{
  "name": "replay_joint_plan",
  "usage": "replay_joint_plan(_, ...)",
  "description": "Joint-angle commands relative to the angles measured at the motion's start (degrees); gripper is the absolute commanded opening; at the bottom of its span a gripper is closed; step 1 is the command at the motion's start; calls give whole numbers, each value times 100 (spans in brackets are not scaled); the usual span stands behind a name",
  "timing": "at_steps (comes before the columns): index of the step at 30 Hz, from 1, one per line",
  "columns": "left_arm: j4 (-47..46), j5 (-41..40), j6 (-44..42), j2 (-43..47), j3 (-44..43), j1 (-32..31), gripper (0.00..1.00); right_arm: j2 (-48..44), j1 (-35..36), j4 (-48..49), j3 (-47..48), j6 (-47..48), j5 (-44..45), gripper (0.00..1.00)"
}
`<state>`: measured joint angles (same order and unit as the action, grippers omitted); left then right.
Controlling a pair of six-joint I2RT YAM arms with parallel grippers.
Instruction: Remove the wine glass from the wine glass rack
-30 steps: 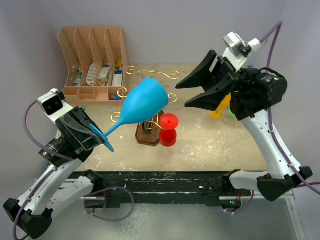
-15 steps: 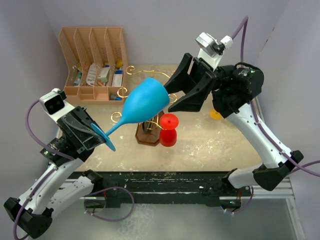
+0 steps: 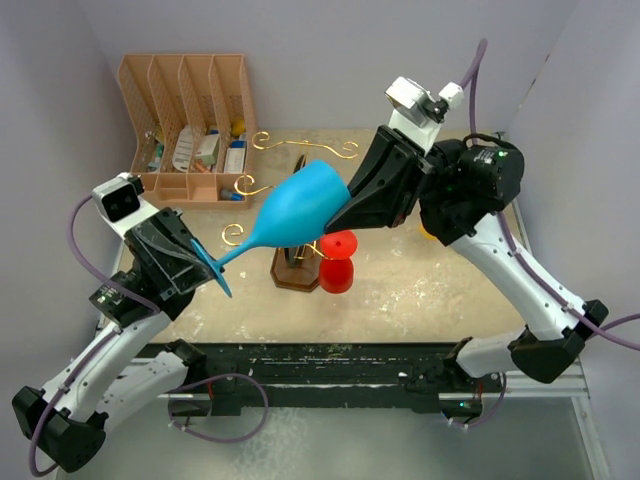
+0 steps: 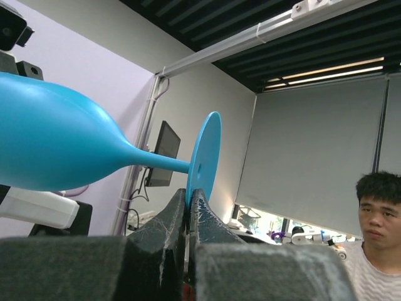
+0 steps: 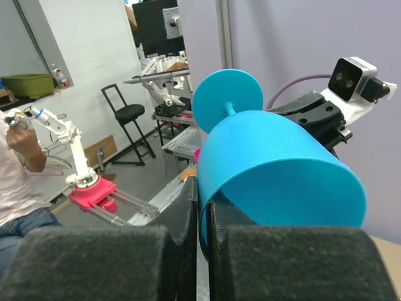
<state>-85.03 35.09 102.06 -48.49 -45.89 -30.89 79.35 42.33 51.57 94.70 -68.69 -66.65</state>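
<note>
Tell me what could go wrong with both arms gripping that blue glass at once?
1. Both grippers are shut on the blue wine glass: the left gripper pinches only the thin foot edge, the right gripper only the bowl rim. If the arms move differently, the stem could snap or a grip slip.
2. The glass hangs tilted over the wine glass rack and a red goblet; a drop might knock them.

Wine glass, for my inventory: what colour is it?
The wine glass is solid blue, clearest in the top external view.
</note>
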Motion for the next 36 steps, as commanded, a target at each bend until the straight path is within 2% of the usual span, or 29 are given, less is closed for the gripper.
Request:
replay_joint_plan(1, -224, -33, -95, 71, 100, -4, 16, -230, -3, -175, -5, 406, 334, 0)
replay_joint_plan(4, -130, -77, -244, 203, 183, -4, 58, -471, -3, -574, -96, 780, 272, 0)
replay_joint_plan(6, 108, -118, -415, 346, 246, -4, 79, -691, -19, -1234, -94, 1301, 388, 0)
replay_joint_plan(7, 260, -128, -508, 429, 273, -4, 86, -822, -29, -1694, -67, 1651, 493, 0)
replay_joint_plan(10, 900, -50, -890, 705, 324, -3, 91, -1301, -64, -3099, -22, 2726, 1102, 0)
replay_joint_plan(12, 1647, 15, -1254, 955, 330, -4, 91, -1599, -67, -3982, 102, 3342, 1706, 0)
replay_joint_plan(14, 2678, 95, -1835, 1214, 238, -4, 89, -1762, -71, -4949, 344, 3961, 2645, 0)
replay_joint_plan(15, 3532, 121, -2288, 1373, 114, -4, 87, -1821, -69, -5434, 484, 4190, 3192, 0)
replay_joint_plan(18, 7502, -264, -4128, 1605, -963, -4, 82, -1893, -68, -6815, 887, 4648, 5062, 0)
replay_joint_plan(19, 8629, -610, -4844, 1542, -1423, -4, 80, -1897, -68, -7251, 992, 4728, 5674, 0)
replay_joint_plan(21, 10531, -1304, -5527, 1291, -2317, -4, 77, -1882, -67, -7892, 1113, 4853, 6466, 0)
replay_joint_plan(25, 12265, -2272, -6133, 843, -3188, -4, 70, -1872, -67, -8959, 1078, 4871, 7921, 0)
replay_joint_plan(27, 12812, -2772, -6391, 721, -3473, -4, 57, -1915, -68, -9440, 933, 4775, 8447, 0)
replay_joint_plan(28, 13196, -3091, -6512, 670, -3614, -4, 42, -1950, -67, -9661, 860, 4711, 8679, 0)
replay_joint_plan(30, 13668, -3798, -6675, 585, -3877, -4, 4, -2030, -73, -10158, 713, 4545, 9018, 0)
replay_joint_plan(31, 13929, -4109, -6750, 542, -3992, -4, 0, -2083, -73, -10399, 633, 4439, 9190, 0)
replay_joint_plan(36, 14657, -5163, -7113, 342, -4196, -4, 0, -2459, -71, -11381, -56, 3728, 9795, 0)
